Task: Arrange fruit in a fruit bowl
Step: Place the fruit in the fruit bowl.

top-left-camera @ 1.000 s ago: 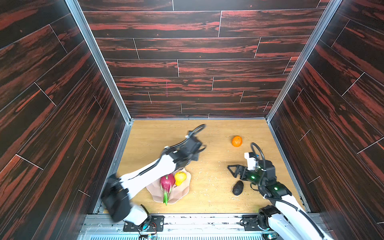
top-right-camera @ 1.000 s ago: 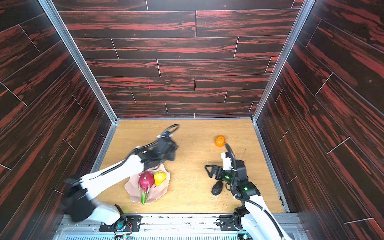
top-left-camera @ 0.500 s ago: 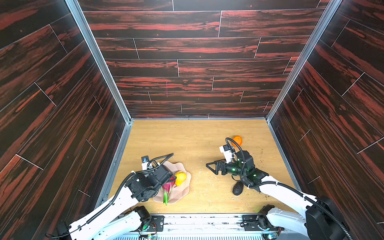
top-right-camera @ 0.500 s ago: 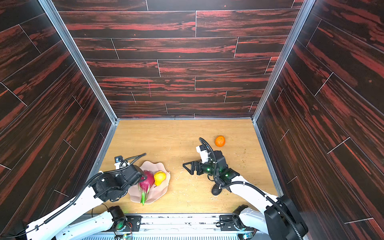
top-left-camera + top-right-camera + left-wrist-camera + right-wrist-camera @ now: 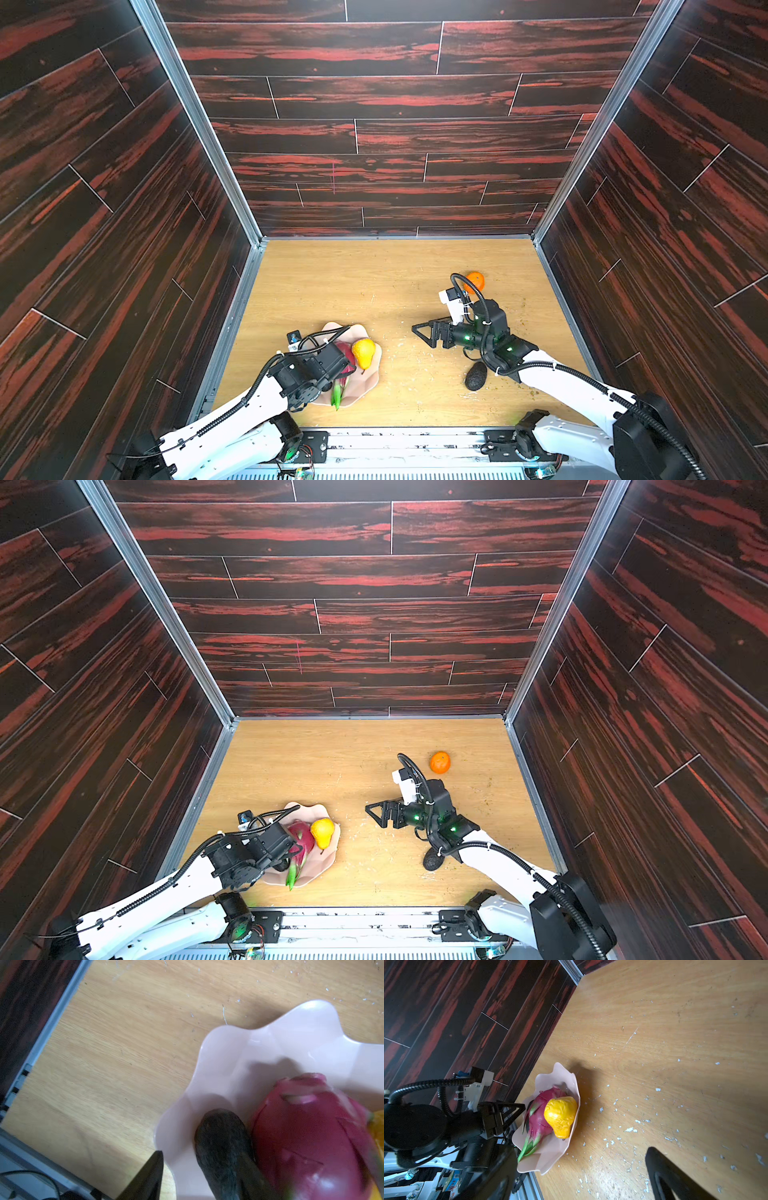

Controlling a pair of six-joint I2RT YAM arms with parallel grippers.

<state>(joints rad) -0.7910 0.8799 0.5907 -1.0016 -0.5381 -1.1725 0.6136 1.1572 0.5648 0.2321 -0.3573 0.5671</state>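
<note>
Left wrist — bumpy dark avocado [image 5: 222, 1147] in scalloped pink bowl [image 5: 270, 1043]; left hand [image 5: 201, 1159] parted, right hand [image 5: 423, 336] spread.

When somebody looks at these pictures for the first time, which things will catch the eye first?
First the magenta dragon fruit and the yellow pear, lying side by side in the pale-pink bowl on the robot's left side of the wooden table. Then the orange, alone far out on the right side, and one dark avocado on the wood beside the right arm.
</note>
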